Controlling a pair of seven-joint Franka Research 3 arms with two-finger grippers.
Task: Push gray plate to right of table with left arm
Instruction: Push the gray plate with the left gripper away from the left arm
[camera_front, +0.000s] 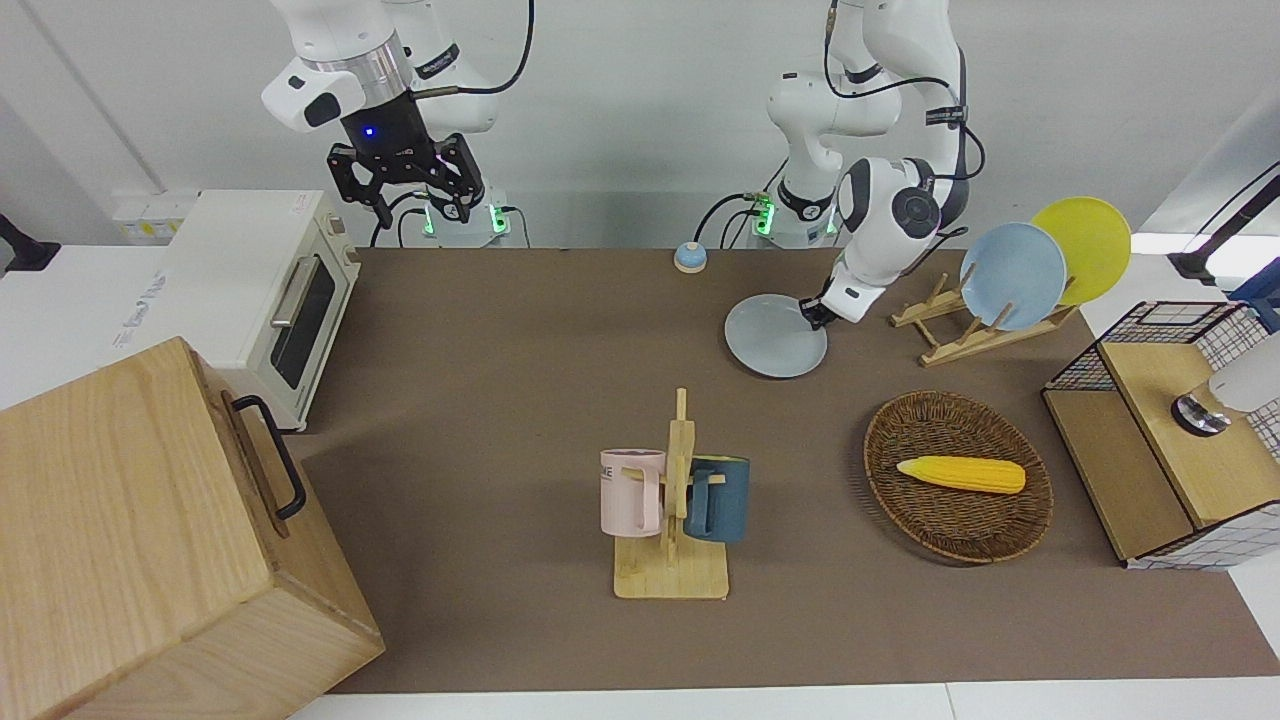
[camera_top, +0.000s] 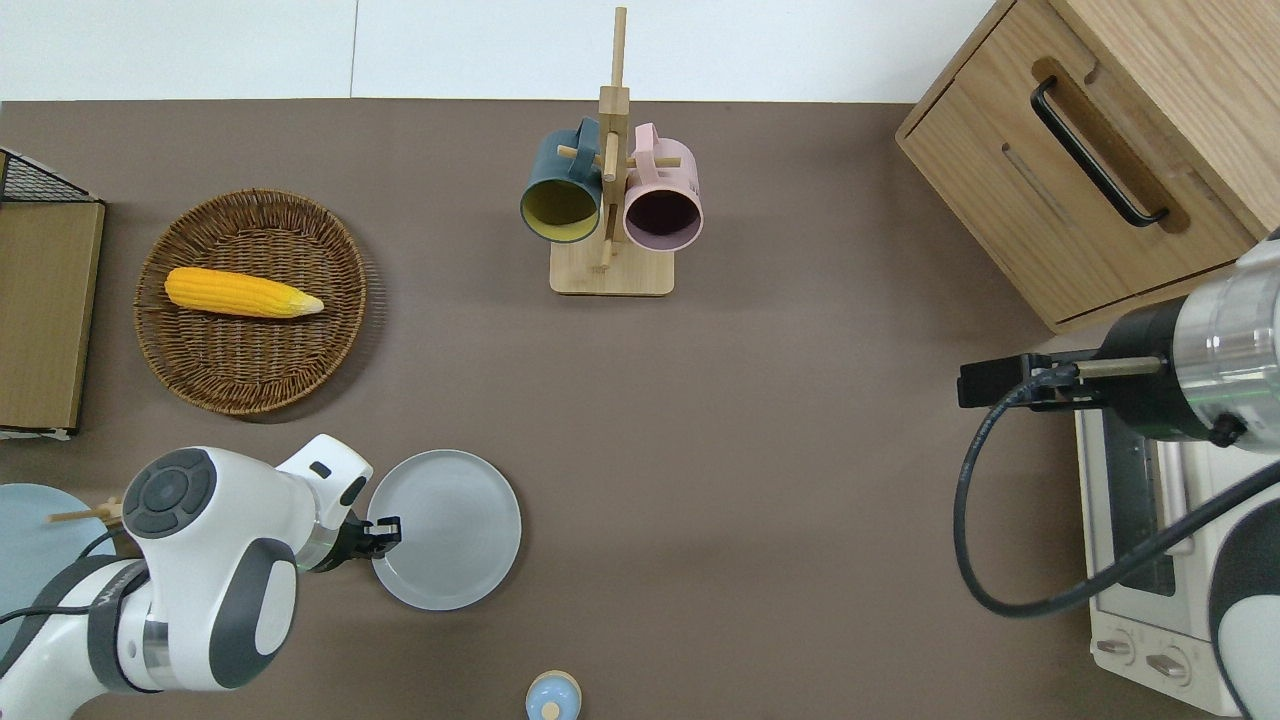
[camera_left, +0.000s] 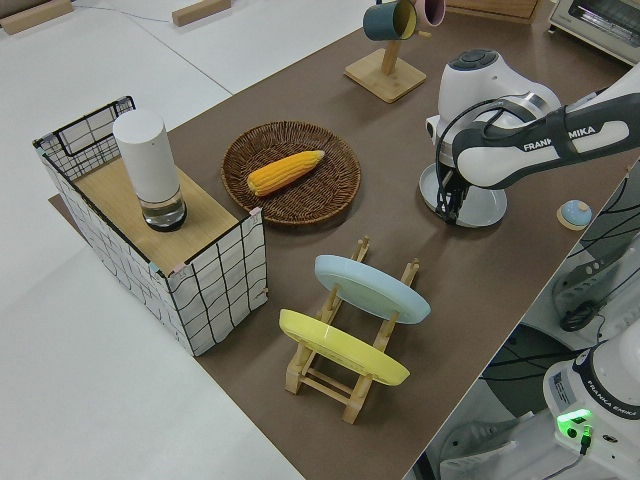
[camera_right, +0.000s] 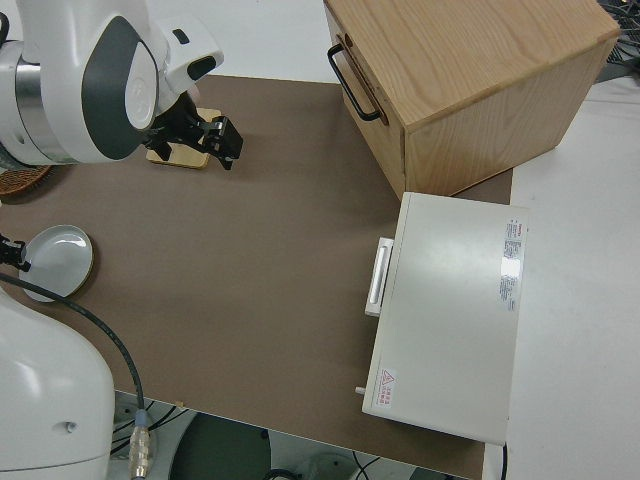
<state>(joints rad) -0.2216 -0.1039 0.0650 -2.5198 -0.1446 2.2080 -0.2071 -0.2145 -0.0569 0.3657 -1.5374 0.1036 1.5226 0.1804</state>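
The gray plate lies flat on the brown table, toward the left arm's end and near the robots' edge. It also shows in the overhead view and the left side view. My left gripper is low at the table and shut, its tip against the plate's rim on the side toward the plate rack. My right gripper is open, empty and parked.
A wooden rack holds a sky-blue plate and a yellow plate. A wicker basket holds a corn cob. A mug tree, a small bell, a toaster oven and a wooden cabinet also stand here.
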